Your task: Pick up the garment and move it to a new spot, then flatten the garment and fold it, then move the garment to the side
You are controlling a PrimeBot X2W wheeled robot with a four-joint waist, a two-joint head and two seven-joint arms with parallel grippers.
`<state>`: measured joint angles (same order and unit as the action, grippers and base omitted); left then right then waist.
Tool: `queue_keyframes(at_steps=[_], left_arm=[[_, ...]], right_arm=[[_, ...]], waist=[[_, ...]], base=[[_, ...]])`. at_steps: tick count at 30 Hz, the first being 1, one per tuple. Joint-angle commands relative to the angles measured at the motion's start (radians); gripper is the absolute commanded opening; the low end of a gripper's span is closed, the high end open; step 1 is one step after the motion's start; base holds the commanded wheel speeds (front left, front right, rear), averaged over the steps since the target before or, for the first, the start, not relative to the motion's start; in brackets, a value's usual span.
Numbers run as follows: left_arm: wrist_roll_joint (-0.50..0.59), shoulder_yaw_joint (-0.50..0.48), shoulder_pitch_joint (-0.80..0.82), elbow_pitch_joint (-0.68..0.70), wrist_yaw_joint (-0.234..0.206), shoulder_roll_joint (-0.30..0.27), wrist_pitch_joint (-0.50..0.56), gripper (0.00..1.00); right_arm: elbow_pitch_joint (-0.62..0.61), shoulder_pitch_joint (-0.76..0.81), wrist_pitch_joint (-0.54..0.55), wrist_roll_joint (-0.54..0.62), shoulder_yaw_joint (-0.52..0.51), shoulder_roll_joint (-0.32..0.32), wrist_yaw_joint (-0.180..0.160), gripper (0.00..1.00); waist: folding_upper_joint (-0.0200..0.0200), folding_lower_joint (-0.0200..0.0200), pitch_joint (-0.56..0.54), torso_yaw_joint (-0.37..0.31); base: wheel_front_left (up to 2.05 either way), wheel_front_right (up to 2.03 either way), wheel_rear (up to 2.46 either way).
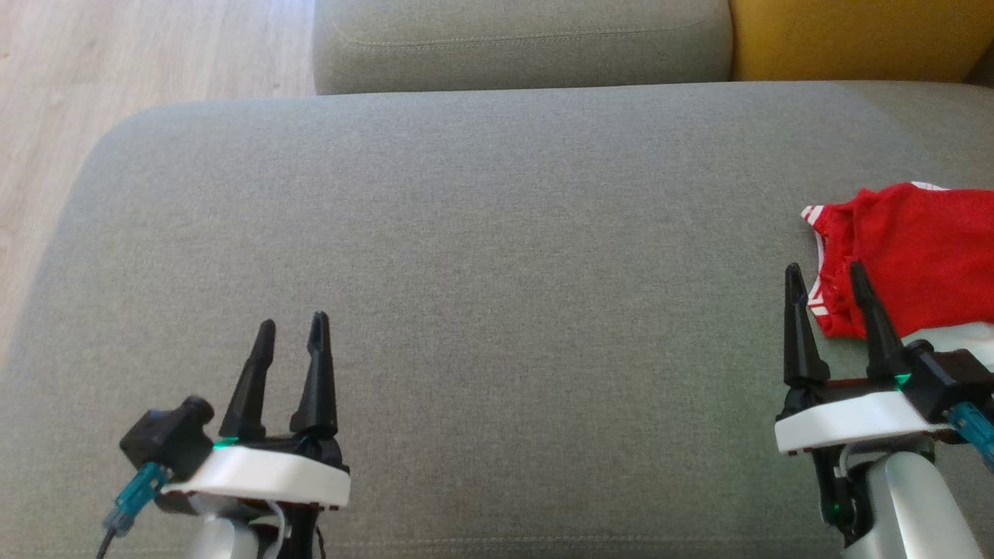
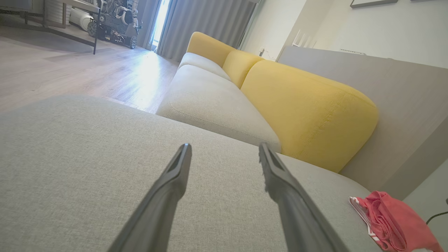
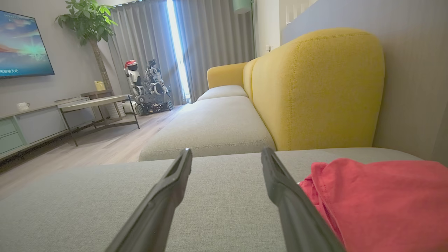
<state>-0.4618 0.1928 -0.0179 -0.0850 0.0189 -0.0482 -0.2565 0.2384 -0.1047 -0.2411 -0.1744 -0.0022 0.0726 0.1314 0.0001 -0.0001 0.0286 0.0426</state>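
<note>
While left gripper (image 1: pixel 293 320) and right gripper (image 1: pixel 825 269) fingers gape empty | garment (image 1: pixel 916 248) crumpled on cushion (image 1: pixel 466 272)

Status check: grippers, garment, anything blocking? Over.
Left gripper open, empty, over the cushion. Right gripper open, empty, beside the garment. Garment bunched at cushion's right, not gripped. Nothing blocking it.
</note>
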Motion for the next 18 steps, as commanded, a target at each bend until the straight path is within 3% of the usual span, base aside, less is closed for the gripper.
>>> queue_keyframes(at_steps=[1, 18], left_arm=[[-0.002, -0.041, 0.030, 0.039, 0.006, -0.002, -0.005, 1.00], [-0.039, -0.049, 0.030, 0.028, 0.034, -0.002, -0.005, 1.00]], right_arm=[[-0.039, -0.025, -0.014, 0.009, 0.023, -0.003, -0.001, 1.00], [-0.048, -0.025, -0.018, 0.013, 0.040, -0.006, -0.001, 1.00]], waist=[[-0.0001, 0.0001, 0.002, -0.004], [-0.0001, 0.0001, -0.001, -0.007]], base=[[0.00, 0.00, 0.00], [0.00, 0.00, 0.00]])
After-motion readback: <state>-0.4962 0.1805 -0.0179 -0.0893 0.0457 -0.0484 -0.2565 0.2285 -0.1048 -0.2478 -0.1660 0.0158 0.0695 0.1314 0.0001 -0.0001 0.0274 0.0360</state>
